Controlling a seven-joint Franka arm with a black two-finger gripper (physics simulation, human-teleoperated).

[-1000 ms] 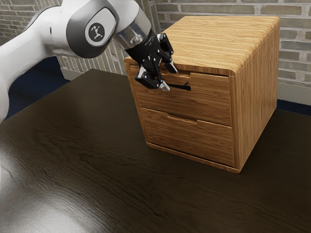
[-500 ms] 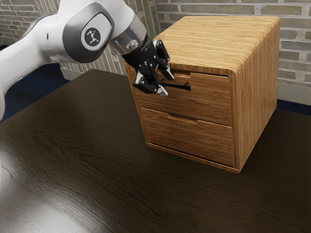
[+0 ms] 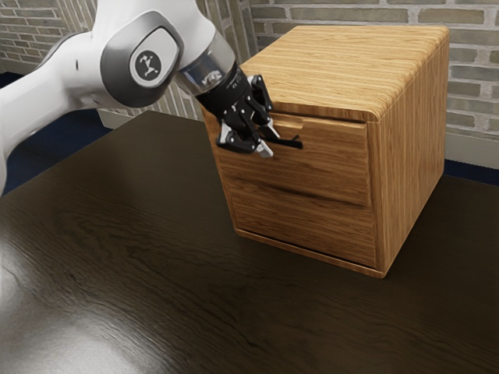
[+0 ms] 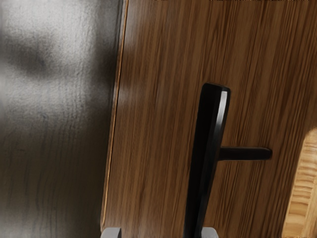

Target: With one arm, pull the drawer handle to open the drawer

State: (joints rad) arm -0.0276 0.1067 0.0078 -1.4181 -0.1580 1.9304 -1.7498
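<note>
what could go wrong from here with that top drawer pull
The handle sits between open fingers, near one pad and clear of the other in the wrist view, so it may slip out during the pull.
The gripper meets the handle off-centre, toward the exterior view's left of the top drawer; a lopsided pull might skew and bind it.

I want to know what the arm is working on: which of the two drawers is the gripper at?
The upper drawer: the gripper is at its black bar handle. The lower drawer beneath it has nothing touching it.
</note>
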